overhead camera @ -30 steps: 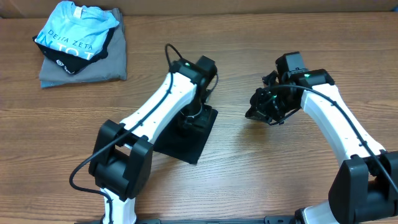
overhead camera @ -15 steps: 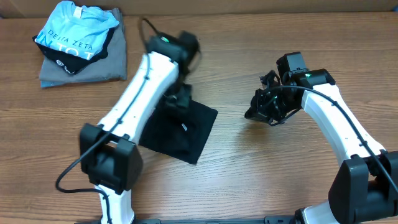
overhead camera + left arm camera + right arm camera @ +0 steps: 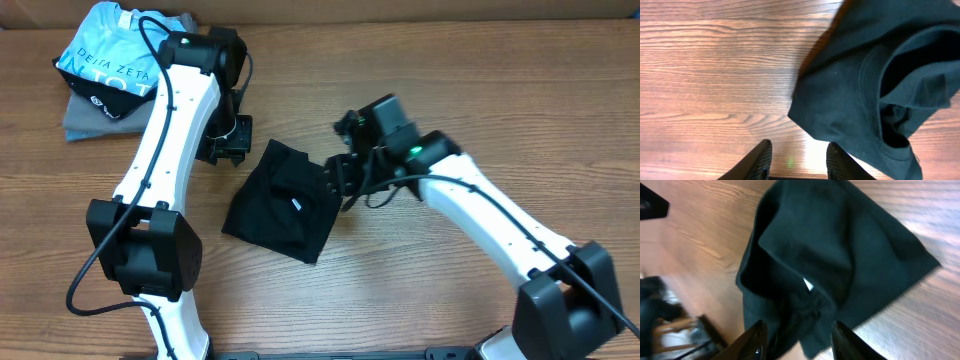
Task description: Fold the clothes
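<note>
The black T-shirt (image 3: 280,205) lies folded into a small bundle on the table's middle, its white tag (image 3: 296,204) showing. It fills the right of the left wrist view (image 3: 880,85) and most of the right wrist view (image 3: 835,255). My left gripper (image 3: 222,143) is open and empty just left of the shirt's upper corner; bare wood lies between its fingers (image 3: 799,157). My right gripper (image 3: 338,177) is open at the shirt's right edge, its fingers (image 3: 796,341) either side of the cloth's near corner, not closed on it.
A pile of folded shirts sits at the back left: a light blue shirt with white lettering (image 3: 115,50) on a grey one (image 3: 150,105). The back edge of the wooden table (image 3: 450,290) runs along the top.
My left arm lifted off the shirt and swung back left. My right arm moved left from open table to the shirt's right edge. The shirt's upper part has bunched up.
</note>
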Robot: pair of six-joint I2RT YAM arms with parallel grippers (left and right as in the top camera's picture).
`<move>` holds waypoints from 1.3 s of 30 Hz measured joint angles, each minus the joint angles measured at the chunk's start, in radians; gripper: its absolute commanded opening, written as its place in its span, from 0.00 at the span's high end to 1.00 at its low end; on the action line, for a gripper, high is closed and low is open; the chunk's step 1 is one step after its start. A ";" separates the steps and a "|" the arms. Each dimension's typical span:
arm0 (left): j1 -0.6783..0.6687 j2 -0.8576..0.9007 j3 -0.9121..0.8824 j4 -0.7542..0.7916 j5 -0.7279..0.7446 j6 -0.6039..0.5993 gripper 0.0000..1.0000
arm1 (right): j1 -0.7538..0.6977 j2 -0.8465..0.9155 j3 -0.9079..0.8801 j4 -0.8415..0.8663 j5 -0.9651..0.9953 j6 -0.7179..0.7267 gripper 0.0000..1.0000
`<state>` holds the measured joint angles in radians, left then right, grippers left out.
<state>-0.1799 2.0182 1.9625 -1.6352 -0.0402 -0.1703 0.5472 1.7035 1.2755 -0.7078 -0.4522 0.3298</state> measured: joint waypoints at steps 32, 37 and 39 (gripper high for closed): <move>0.004 0.000 0.000 0.026 0.074 0.043 0.60 | 0.127 0.168 0.000 0.172 0.215 0.046 0.96; 0.004 0.000 0.000 0.023 0.075 0.043 0.59 | 0.090 0.168 0.000 0.121 0.247 0.107 0.96; 0.004 0.000 0.000 0.024 0.075 0.043 0.59 | 0.060 0.168 0.000 0.096 0.250 0.134 0.92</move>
<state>-0.1761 2.0182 1.9625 -1.6115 0.0345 -0.1268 0.6071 1.8713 1.2755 -0.6121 -0.2020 0.4641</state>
